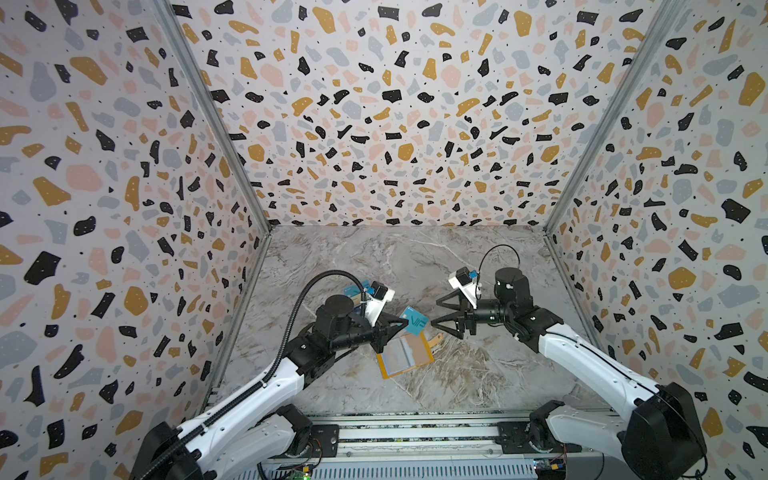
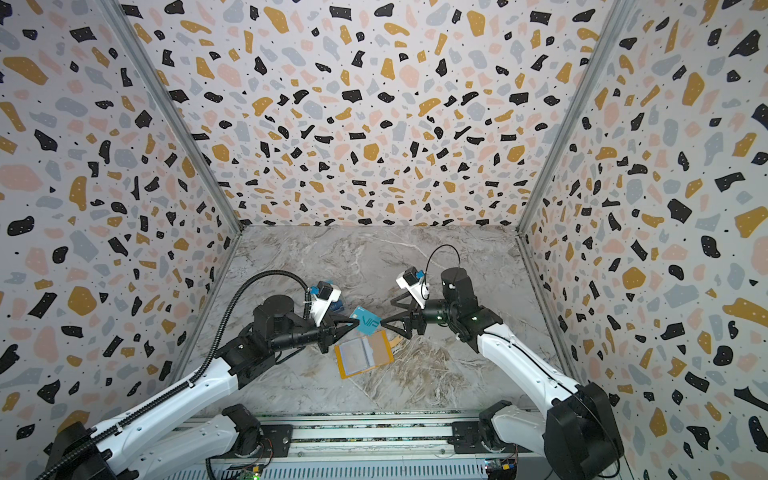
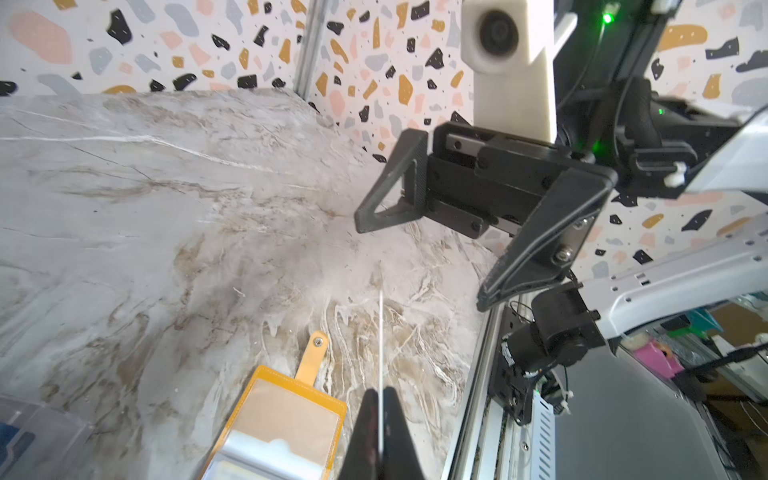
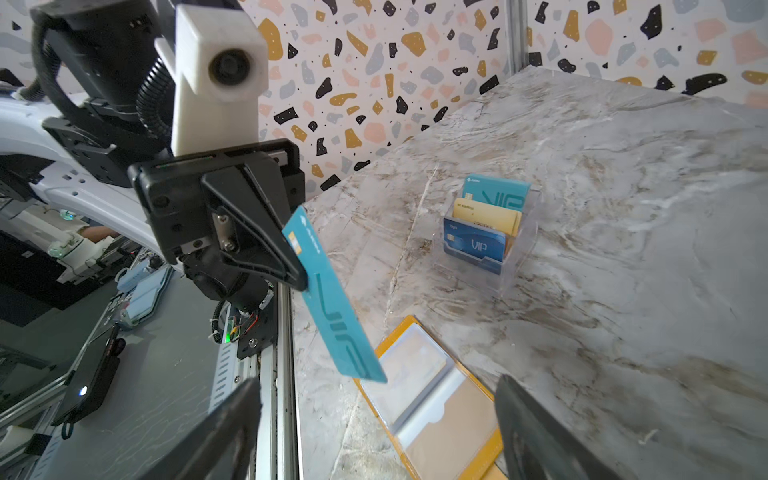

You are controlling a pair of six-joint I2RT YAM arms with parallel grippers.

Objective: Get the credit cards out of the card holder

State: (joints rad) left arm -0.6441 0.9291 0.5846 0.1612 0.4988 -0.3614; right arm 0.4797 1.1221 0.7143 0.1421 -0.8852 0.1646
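Observation:
A teal credit card (image 1: 416, 322) (image 2: 366, 322) lettered "VIP" hangs in the air over the table, pinched at one end by my left gripper (image 1: 402, 325) (image 4: 297, 278), which is shut on it. The left wrist view shows this card (image 3: 381, 332) edge-on between the closed jaws. My right gripper (image 1: 434, 313) (image 2: 386, 313) faces the card's free end with jaws wide open and nothing between them. Under the card lies the yellow card holder (image 1: 405, 355) (image 4: 436, 407), open flat, its clear sleeves up and its snap tab (image 3: 313, 357) sticking out.
A clear acrylic stand (image 4: 486, 232) at the back left of the marble table (image 1: 415, 266) holds a teal, a beige-gold and a dark blue card upright. In both top views the left wrist partly hides it. Patterned walls enclose three sides; a metal rail (image 1: 415, 432) runs along the front.

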